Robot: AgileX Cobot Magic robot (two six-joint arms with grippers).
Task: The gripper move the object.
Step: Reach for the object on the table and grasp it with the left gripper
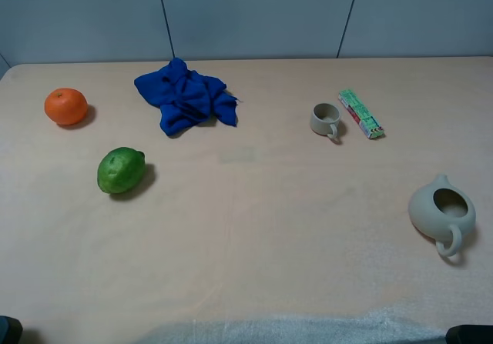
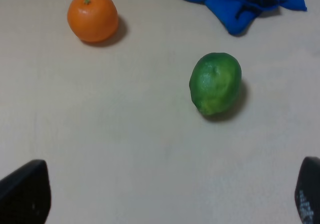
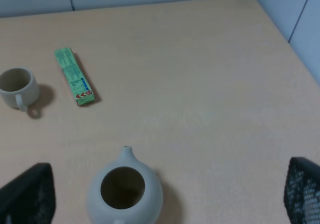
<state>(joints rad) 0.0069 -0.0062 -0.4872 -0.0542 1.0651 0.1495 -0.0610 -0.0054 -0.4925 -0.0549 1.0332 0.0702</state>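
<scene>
The orange (image 1: 65, 106) sits on the beige table (image 1: 254, 228) at the far left. It also shows in the left wrist view (image 2: 92, 17), stem mark up. My left gripper (image 2: 167, 196) is open and empty, well short of the orange, and only its two black fingertips (image 2: 25, 194) show at the frame's corners. My right gripper (image 3: 165, 194) is open and empty on the right side of the table, with its black fingertips (image 3: 25, 194) on either side of a pale teapot. In the exterior high view only dark bits of the arms show at the bottom corners.
A green lime-like fruit (image 1: 121, 170) (image 2: 215, 83) lies nearer than the orange. A crumpled blue cloth (image 1: 187, 96) lies at the back middle. A small cup (image 1: 325, 119), a green packet (image 1: 360, 113) and a pale teapot (image 1: 441, 212) (image 3: 124, 191) stand on the right. A white towel (image 1: 293, 330) lies at the front edge.
</scene>
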